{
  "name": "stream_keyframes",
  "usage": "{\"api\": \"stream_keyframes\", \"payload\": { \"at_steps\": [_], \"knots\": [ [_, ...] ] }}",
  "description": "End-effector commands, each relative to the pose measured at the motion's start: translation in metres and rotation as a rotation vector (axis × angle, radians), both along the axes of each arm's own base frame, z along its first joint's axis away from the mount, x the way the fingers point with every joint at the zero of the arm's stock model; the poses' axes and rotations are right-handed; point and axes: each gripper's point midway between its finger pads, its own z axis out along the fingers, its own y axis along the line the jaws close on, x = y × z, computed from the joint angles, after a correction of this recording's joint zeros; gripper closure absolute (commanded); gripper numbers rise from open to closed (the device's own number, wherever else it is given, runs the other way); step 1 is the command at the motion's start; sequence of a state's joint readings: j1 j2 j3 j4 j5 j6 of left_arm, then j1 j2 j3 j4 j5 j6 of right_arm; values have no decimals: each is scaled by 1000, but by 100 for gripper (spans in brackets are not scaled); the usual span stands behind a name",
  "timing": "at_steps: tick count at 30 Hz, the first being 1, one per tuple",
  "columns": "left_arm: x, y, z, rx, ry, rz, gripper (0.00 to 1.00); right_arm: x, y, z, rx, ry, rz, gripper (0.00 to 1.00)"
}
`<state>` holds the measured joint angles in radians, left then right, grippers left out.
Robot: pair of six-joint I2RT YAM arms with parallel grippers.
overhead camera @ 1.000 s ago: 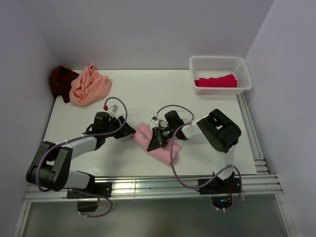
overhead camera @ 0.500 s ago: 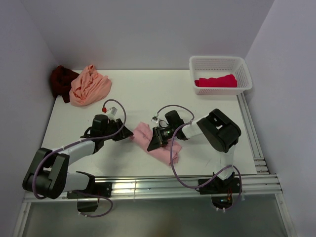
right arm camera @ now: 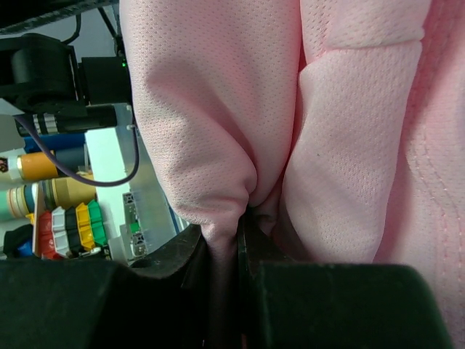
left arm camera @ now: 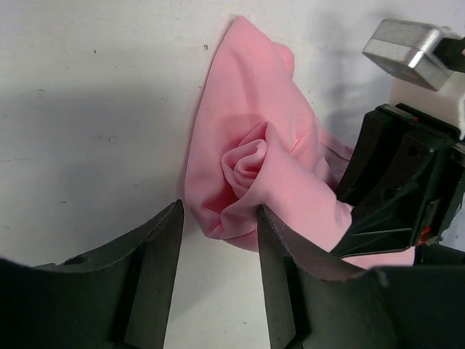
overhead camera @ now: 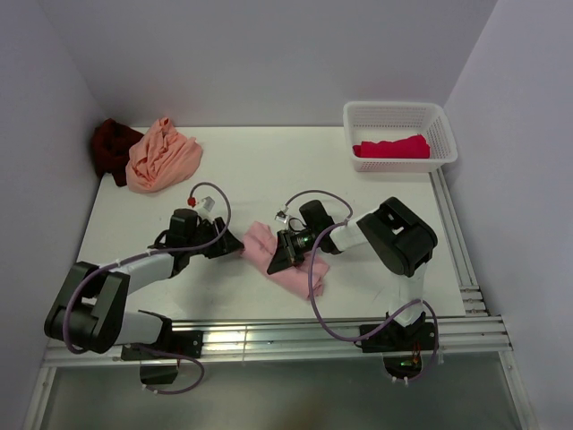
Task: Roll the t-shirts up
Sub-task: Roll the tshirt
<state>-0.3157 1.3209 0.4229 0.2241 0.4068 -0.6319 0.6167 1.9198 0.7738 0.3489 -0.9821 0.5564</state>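
Observation:
The light pink t-shirt (overhead camera: 260,243) lies as a loose roll in the middle of the table, running diagonally. Its spiral left end (left arm camera: 251,163) faces my left gripper (left arm camera: 218,229). That gripper is open, its fingertips at the roll's end with bare table between the fingers. In the top view my left gripper (overhead camera: 235,244) sits just left of the roll. My right gripper (right arm camera: 240,225) is shut on a fold of the pink cloth, and it lies over the roll's middle (overhead camera: 285,254). A crimson-pink t-shirt (overhead camera: 391,147) lies in the basket.
The white lattice basket (overhead camera: 398,112) stands at the back right. A peach-orange t-shirt (overhead camera: 161,154) and a dark maroon one (overhead camera: 112,148) are heaped at the back left corner. Walls close in the left, back and right. An aluminium rail (overhead camera: 269,336) runs along the near edge.
My left gripper kept its jaws open, staying by the roll's left end. The right gripper has kept its hold and place.

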Motion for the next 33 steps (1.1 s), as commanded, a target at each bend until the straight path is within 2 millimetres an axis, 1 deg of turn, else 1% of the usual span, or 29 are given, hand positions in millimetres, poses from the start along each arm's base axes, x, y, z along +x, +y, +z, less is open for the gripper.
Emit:
{"api": "stream_keyframes", "payload": {
  "at_steps": [1,3,4,6,9,10,11,13,14,15,16,17,19,20,21,24,25,27,28,29,30,31,32,33],
  "knots": [
    [9,-10,7,-22,-37,-54,50,3,-14,-28,-100,18,-52,100],
    [12,-13,6,-21,-33,-59,52,2,-13,-27,-97,19,-50,100],
    [13,-13,1,-17,-18,-62,56,3,-13,-26,-96,18,-52,100],
    [16,-17,3,-25,-24,-71,60,3,-13,-26,-95,17,-51,100],
    [20,-19,6,-29,-35,-71,82,3,-14,-27,-101,17,-53,100],
    [20,-18,7,-26,-29,-63,100,3,-15,-28,-110,19,-55,100],
    [23,-16,10,-19,-36,-52,100,3,-15,-28,-112,16,-56,100],
    [29,-8,12,23,-39,3,100,5,-15,-29,-116,13,-58,100],
    [29,-2,12,53,-16,29,100,5,-16,-31,-128,17,-61,100],
    [35,8,11,97,-20,84,100,5,-16,-32,-136,18,-63,100],
    [39,14,15,118,-22,127,100,6,-17,-33,-140,19,-64,100],
    [37,22,13,150,9,163,100,5,-17,-34,-146,24,-65,100],
    [43,34,16,170,9,247,100,5,-17,-34,-146,26,-64,100],
    [39,39,11,184,40,268,100,6,-17,-33,-147,20,-66,100],
    [41,43,11,185,46,294,100,5,-18,-34,-149,22,-67,100],
    [39,45,9,167,54,313,100,5,-18,-33,-149,19,-67,100],
    [39,46,9,165,57,323,97,5,-18,-34,-151,17,-67,100],
    [37,46,8,156,56,321,86,4,-19,-33,-152,16,-66,100],
    [36,45,11,148,51,318,68,5,-19,-33,-154,15,-68,100],
    [36,41,14,126,33,300,59,5,-18,-32,-149,11,-67,100],
    [34,37,16,110,28,283,47,5,-18,-32,-149,11,-65,100],
    [37,34,26,82,-15,269,43,5,-18,-31,-146,12,-66,100],
    [31,29,26,58,-13,241,39,6,-18,-31,-143,9,-64,100],
    [29,27,33,29,-36,239,33,5,-18,-30,-141,12,-63,100]
  ]
}}
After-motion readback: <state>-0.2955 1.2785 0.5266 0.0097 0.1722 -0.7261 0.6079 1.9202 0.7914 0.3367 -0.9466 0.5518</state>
